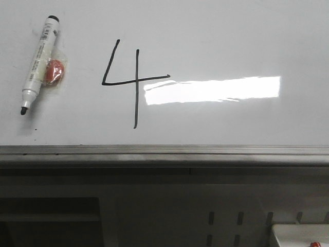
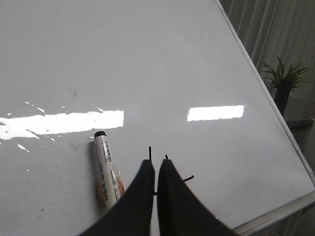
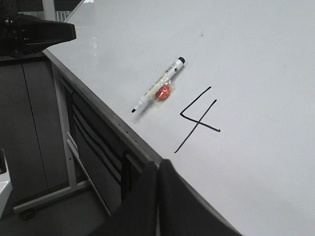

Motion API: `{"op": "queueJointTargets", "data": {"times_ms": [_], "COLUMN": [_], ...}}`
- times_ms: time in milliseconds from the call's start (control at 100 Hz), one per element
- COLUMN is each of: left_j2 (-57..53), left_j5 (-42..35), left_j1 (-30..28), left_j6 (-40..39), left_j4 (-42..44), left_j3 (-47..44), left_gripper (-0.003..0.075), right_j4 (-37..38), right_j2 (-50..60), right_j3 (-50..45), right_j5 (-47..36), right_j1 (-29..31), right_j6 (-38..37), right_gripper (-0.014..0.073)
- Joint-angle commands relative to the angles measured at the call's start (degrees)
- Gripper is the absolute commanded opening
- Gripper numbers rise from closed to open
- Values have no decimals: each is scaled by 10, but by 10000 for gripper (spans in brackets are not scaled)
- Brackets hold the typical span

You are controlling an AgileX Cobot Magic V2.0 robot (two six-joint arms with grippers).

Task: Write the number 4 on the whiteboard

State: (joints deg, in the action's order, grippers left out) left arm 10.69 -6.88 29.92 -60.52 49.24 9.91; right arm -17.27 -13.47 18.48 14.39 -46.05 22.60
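Note:
A thin black hand-drawn number 4 (image 1: pixel 128 82) stands on the white whiteboard (image 1: pixel 216 36). A white marker with a black cap (image 1: pixel 38 62) lies left of it, uncapped tip toward the rail, an orange-red piece (image 1: pixel 53 71) beside it. The 4 also shows in the right wrist view (image 3: pixel 199 118), with the marker (image 3: pixel 160 90). My left gripper (image 2: pixel 156 162) is shut and empty away from the board, in its wrist view in front of the 4, whose stroke ends (image 2: pixel 189 178) peek out beside the fingers; the marker (image 2: pixel 107 169) lies next to it. My right gripper (image 3: pixel 158 162) is shut and empty by the board's lower edge. Neither gripper shows in the front view.
A grey metal rail (image 1: pixel 164 153) runs along the board's lower edge, with a grey perforated panel (image 1: pixel 226 221) below. A bright rectangular glare (image 1: pixel 213 90) lies right of the 4. A potted plant (image 2: pixel 285 81) stands beyond the board's side. A grey cabinet frame (image 3: pixel 59 128) is under the board.

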Motion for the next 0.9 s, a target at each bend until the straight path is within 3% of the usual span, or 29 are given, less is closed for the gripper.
{"op": "queueJointTargets", "data": {"times_ms": [0,120,220,360,430,550,650,890], "left_j2": [5,5,5,3,3,2,2,-63], "left_j5": [-29,-20,31,64,64,64,64,64], "left_j1": [3,3,3,-12,-35,-92,-137,-231], "left_j6": [-3,-3,9,113,233,522,659,663], "left_j4": [-5,-13,-140,-184,-231,-319,-392,-471], "left_j3": [17,17,17,17,17,17,10,-67], "left_gripper": [-20,-20,-20,-20,-20,-20,-20,-20], "right_j4": [2,2,2,2,2,2,2,2], "right_j2": [-5,-5,-5,-5,-5,-5,-5,-5], "right_j3": [15,15,15,15,15,15,15,15], "right_j5": [-41,-41,-41,-41,-41,-41,-41,-41], "right_j1": [3,3,3,3,3,3,3,3], "right_j6": [1,1,1,1,1,1,1,1], "right_gripper": [-64,-64,-64,-64,-64,-64,-64,-64]}}
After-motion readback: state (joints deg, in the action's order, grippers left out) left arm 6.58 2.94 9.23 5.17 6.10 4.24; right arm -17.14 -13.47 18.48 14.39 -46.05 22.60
